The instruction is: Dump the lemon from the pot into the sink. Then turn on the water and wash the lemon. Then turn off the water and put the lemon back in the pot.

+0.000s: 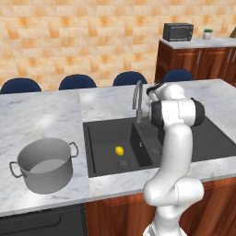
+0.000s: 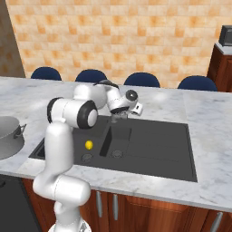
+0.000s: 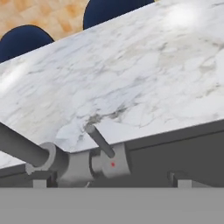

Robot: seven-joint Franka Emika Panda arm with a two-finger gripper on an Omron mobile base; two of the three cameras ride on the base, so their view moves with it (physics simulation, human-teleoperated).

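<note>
Lemon (image 1: 119,150) already lies in the sink's (image 1: 103,133) larger basin, near its round drain; pot (image 1: 44,164) stands upright on the worktop (image 1: 37,117) to the sink's left, well apart from the fruit, nothing visible inside. So dump looks done and the step in hand is prob. turning on water. Hand (image 2: 118,117) is up at the faucet (image 1: 137,99) base, behind the divider between the basins, fingers spread wide w/ nothing between them. Hand view looks straight at the faucet body, w/ the small lever (image 3: 100,141) sticking up at a slant just above the finger tips; whether a tip touches it, can't tell. No water seen flowing. Next move, I'd judge: ease fwd a bit and nudge the lever sideways w/ one finger rather than pinch it. Room: gooseneck rises close beside the wrist, so swing is tight on that side; sink's back rim sits right under the hand. Open marble beyond the faucet gives space to push through; chairs (image 1: 77,81) are well back.
</note>
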